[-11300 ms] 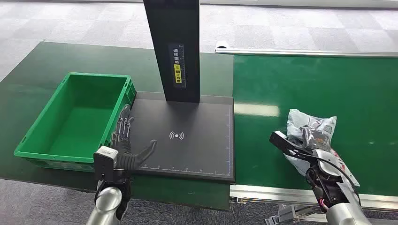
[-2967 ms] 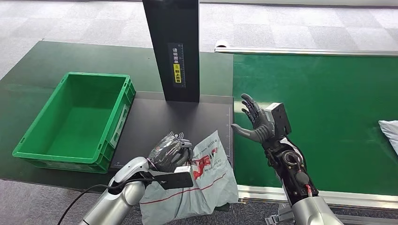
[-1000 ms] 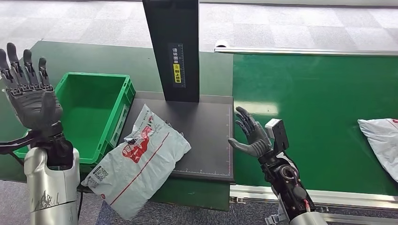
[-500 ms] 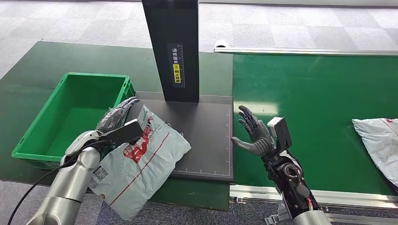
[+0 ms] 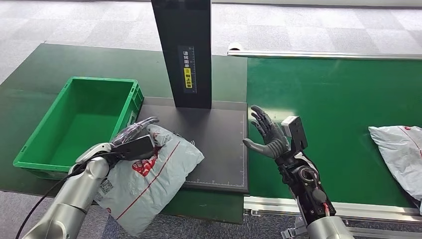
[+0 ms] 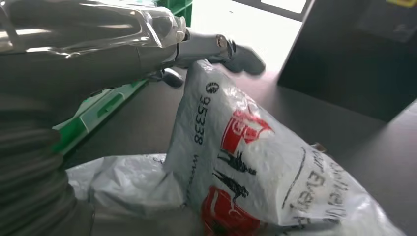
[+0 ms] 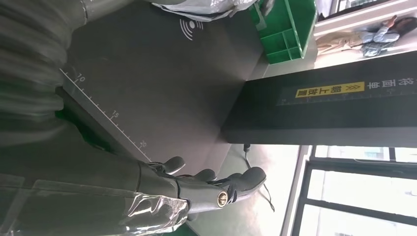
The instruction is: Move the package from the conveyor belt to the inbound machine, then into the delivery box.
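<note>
Nearest us, our left hand (image 5: 130, 138) lies on the grey package (image 5: 149, 174), fingers stretched over its upper corner; we cannot tell whether it grips. The package rests half on the black scanner plate (image 5: 214, 144), its lower end hanging past the desk (image 5: 209, 206) edge. The left wrist view adds red print and the number 95338 on the package (image 6: 246, 162). Our right hand (image 5: 268, 137) hovers with fingers spread, holding nothing, beside the plate. The right wrist view shows the plate's scan symbol (image 7: 192, 24). Beyond lie the green box (image 5: 74, 124), a second package (image 5: 398, 154) on the belt (image 5: 323, 94), and the black post (image 5: 184, 55).
</note>
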